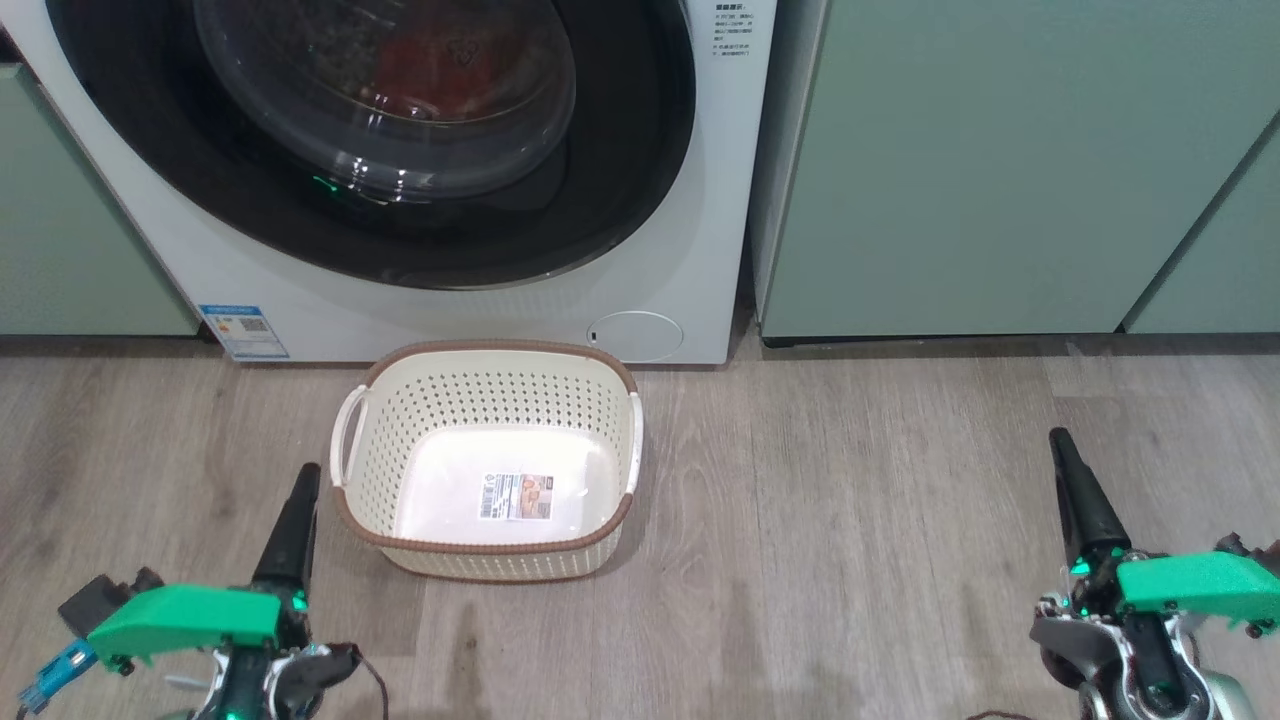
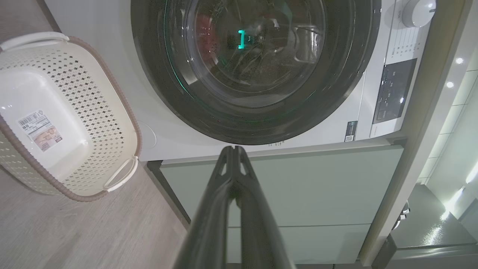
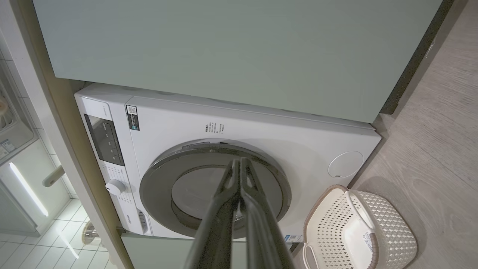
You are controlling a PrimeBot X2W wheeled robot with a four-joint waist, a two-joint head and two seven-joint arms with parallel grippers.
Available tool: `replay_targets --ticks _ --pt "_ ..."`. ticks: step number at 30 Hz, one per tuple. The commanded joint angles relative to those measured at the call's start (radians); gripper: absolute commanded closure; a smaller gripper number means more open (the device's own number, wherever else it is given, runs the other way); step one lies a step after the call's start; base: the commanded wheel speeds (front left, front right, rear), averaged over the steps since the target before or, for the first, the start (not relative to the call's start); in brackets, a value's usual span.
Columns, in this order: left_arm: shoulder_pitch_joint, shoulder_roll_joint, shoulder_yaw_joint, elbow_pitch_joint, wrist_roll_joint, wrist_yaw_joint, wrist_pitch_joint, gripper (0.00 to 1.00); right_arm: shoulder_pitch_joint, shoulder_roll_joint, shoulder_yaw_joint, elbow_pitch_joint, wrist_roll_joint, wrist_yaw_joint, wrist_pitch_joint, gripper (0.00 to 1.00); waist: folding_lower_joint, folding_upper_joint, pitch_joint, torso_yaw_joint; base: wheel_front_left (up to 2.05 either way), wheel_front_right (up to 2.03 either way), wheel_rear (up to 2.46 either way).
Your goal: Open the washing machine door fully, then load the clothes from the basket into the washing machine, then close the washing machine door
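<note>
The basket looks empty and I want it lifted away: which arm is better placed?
Left, probably. The left gripper, shut, lies close beside the basket, near one handle; the right gripper, also shut, sits well away on the other side.

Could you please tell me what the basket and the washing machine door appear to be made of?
The basket looks like matte cream plastic, given its punched holes; the brown rim imitates weave. The washing machine door seems a glossy black ring, probably plastic, around clear glass showing reflections.

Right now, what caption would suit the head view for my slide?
Empty basket before the closed washing machine door, red clothes behind its glass; left claw and right claw shut.
</note>
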Motion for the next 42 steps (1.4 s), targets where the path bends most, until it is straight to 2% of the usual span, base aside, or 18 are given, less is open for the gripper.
replay_targets --ticks 1,11,42 --pt "-0.057 0.004 0.035 -0.025 -0.032 -0.01 0.009 1.0 -0.058 -0.019 0.016 -0.026 0.031 0.0 0.008 1.0 -0.0001 -0.0001 0.0 0.0 0.0 0.0 0.0" --pt "-0.071 0.0 0.053 -0.013 -0.15 -0.019 0.039 1.0 -0.08 -0.019 0.014 -0.001 0.141 0.0 0.026 1.0 -0.0001 -0.0001 -0.003 0.0 0.0 0.0 0.0" --pt "-0.071 0.0 0.053 -0.013 -0.15 -0.019 0.039 1.0 -0.081 -0.012 0.003 0.0 0.132 0.0 0.035 1.0 -0.0001 -0.0001 -0.003 0.0 0.0 0.0 0.0"
